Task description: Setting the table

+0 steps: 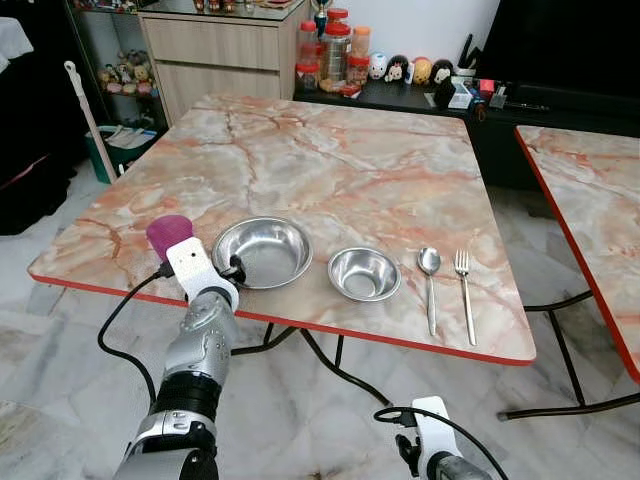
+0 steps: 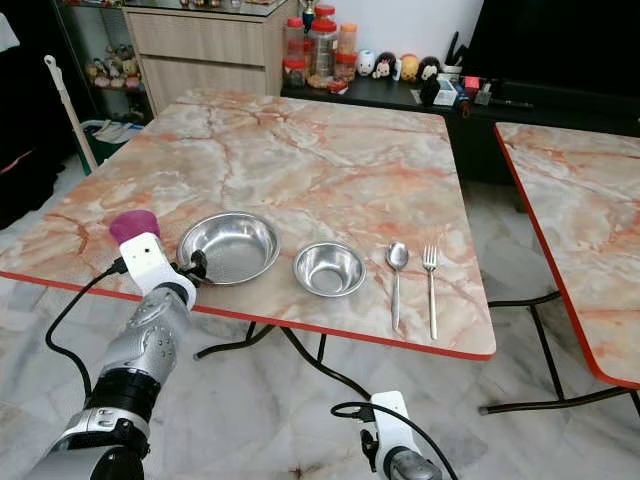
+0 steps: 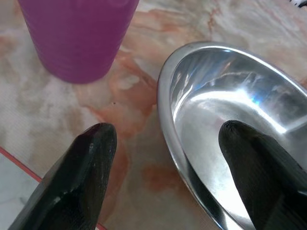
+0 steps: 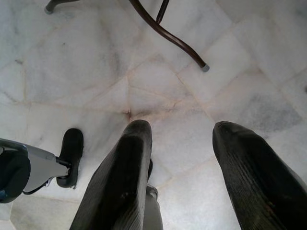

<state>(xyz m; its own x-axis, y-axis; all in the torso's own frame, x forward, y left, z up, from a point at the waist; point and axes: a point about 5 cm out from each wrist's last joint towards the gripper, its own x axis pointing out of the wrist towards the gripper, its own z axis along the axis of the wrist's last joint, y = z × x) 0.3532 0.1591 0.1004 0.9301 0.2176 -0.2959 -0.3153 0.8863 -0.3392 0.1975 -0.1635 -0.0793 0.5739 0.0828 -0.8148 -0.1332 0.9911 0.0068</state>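
One finger of the spread left gripper (image 3: 163,143) sits inside the large steel bowl (image 1: 262,250) and one outside its 9 o'clock rim, the purple cup (image 1: 168,232) just beyond at 10 o'clock, while the right gripper (image 4: 182,163) hangs apart-fingered over the floor.

Your right tool (image 4: 180,158) hangs with fingers spread above the marble floor (image 4: 96,62), near a dark curved table leg (image 4: 168,36).

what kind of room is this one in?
Likely a home dining or living area: a marble-pattern table set with a large steel bowl, small bowl, spoon and fork, a wooden cabinet, and a low dark shelf of jars and figurines.
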